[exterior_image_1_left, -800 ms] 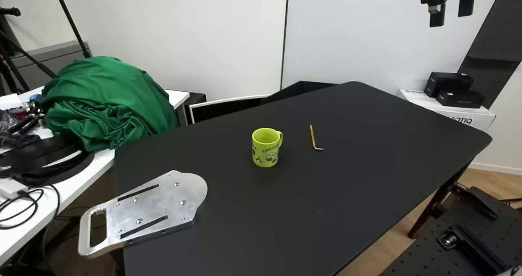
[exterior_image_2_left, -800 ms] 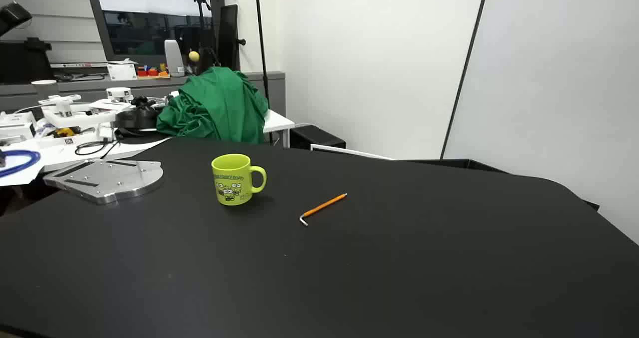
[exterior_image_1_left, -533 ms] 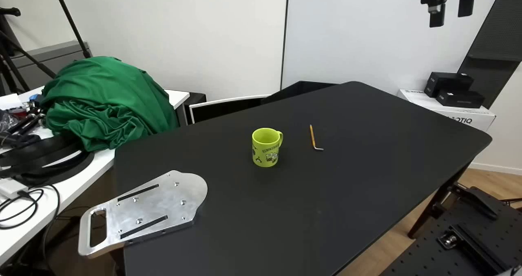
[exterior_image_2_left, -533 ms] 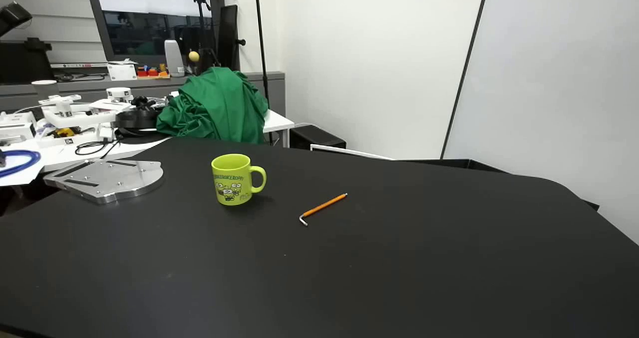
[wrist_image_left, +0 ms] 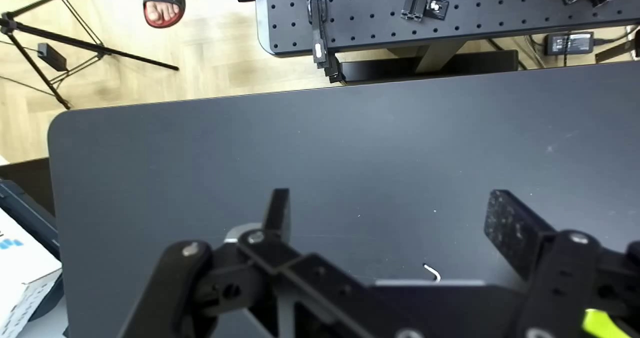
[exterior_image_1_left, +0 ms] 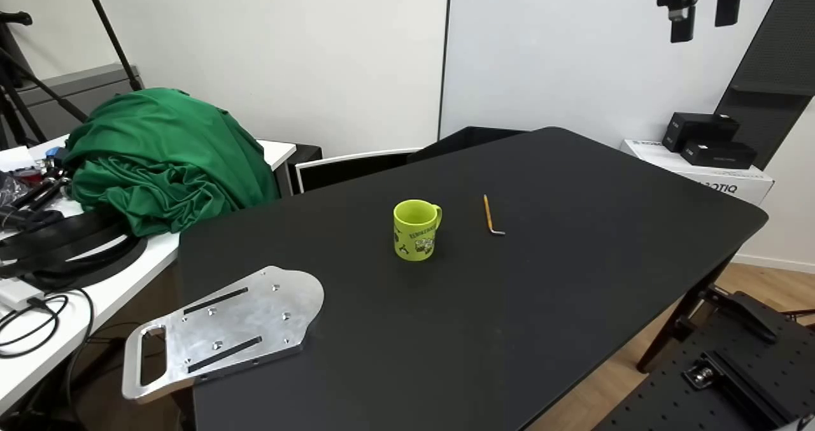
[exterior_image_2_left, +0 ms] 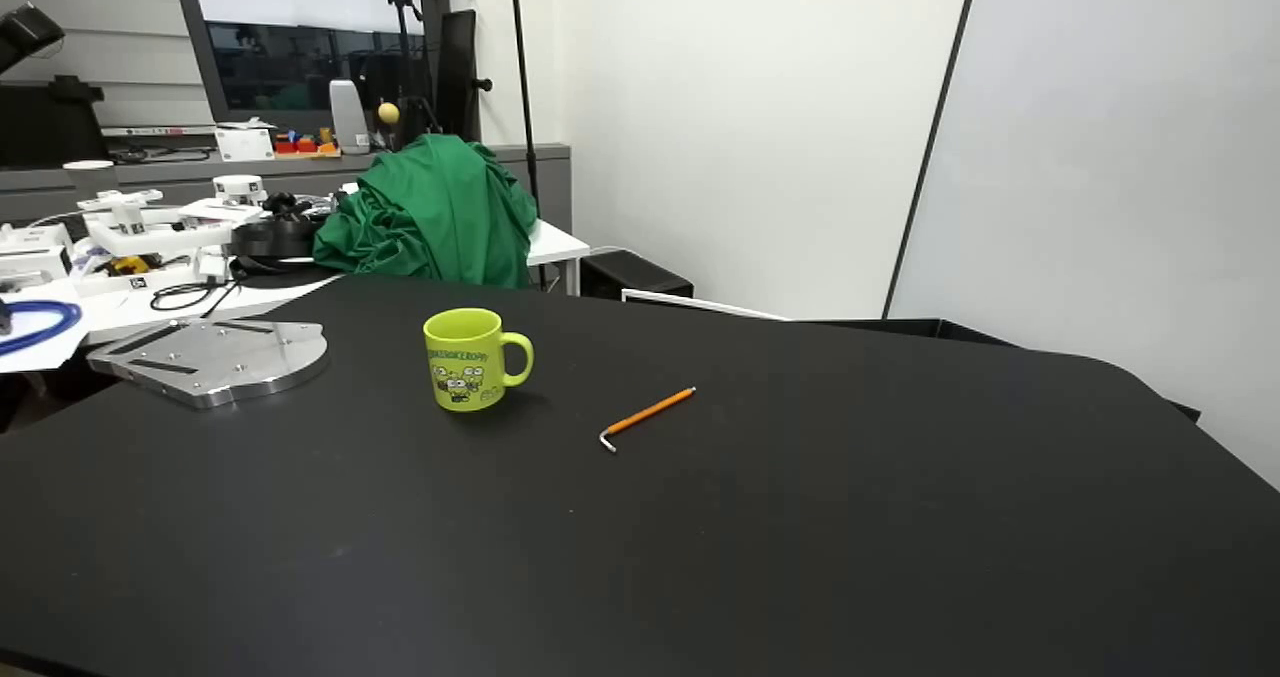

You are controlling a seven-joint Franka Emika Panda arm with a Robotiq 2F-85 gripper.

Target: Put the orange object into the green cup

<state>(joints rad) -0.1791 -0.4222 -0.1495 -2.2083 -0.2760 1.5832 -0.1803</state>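
The orange object is a thin orange stick with a silver bent end, like a hex key. It lies on the dark table in both exterior views (exterior_image_1_left: 488, 214) (exterior_image_2_left: 650, 412). In the wrist view only its silver bent end (wrist_image_left: 434, 273) shows; the gripper body hides the rest. The lime-green cup stands upright beside it, handle toward the stick, in both exterior views (exterior_image_1_left: 411, 237) (exterior_image_2_left: 465, 372). A sliver of the cup (wrist_image_left: 602, 324) shows in the wrist view. My gripper is open and empty, high above the table, in an exterior view (exterior_image_1_left: 705, 23) and the wrist view (wrist_image_left: 390, 210).
The black table (exterior_image_1_left: 573, 278) carries a silver metal plate (exterior_image_1_left: 248, 323) at one end, beyond the cup. A dark green cloth heap (exterior_image_2_left: 435, 212) lies on a cluttered white side table. A perforated black platform (wrist_image_left: 370, 13) stands beside the table edge. Boxes (exterior_image_1_left: 710, 151) stand past another edge.
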